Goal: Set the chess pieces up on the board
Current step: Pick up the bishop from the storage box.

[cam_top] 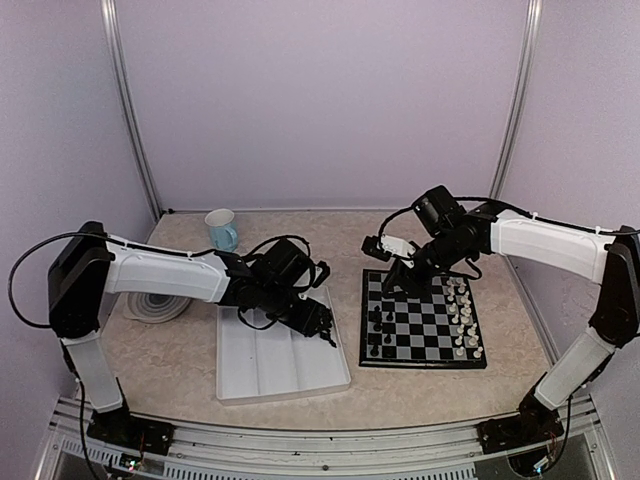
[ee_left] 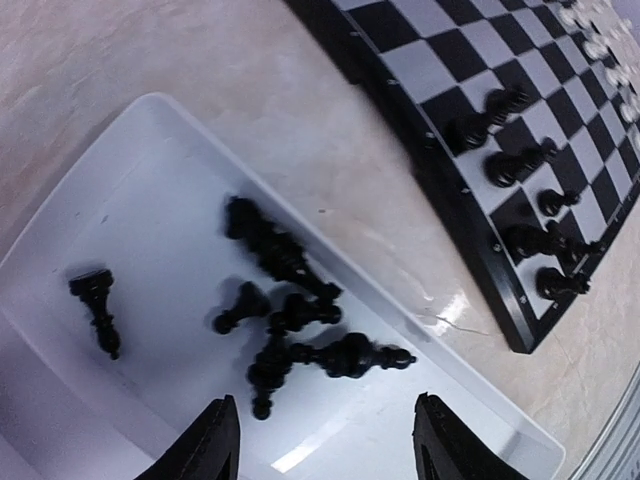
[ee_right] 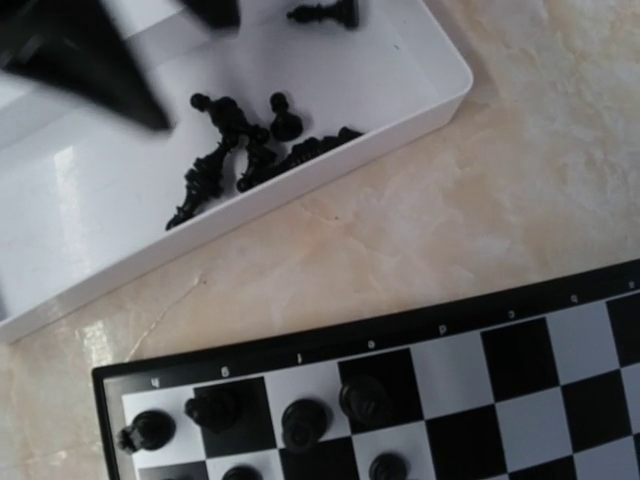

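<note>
Chess pieces (ee_left: 345, 355) lying sideways in tray (ee_left: 150, 200), others upright on board (ee_left: 450, 60)

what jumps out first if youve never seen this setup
A heap of black chess pieces lies in the white tray, at its edge nearest the board, with the open left gripper poised over it. The board is half set: white pieces fill its right side, only a few black ones stand on its left.

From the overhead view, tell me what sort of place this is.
Likely a robotics lab test cell: plain walls framed by metal poles enclose a table, two robot arms are bolted at its near edge, with a chessboard and tray laid out.
</note>
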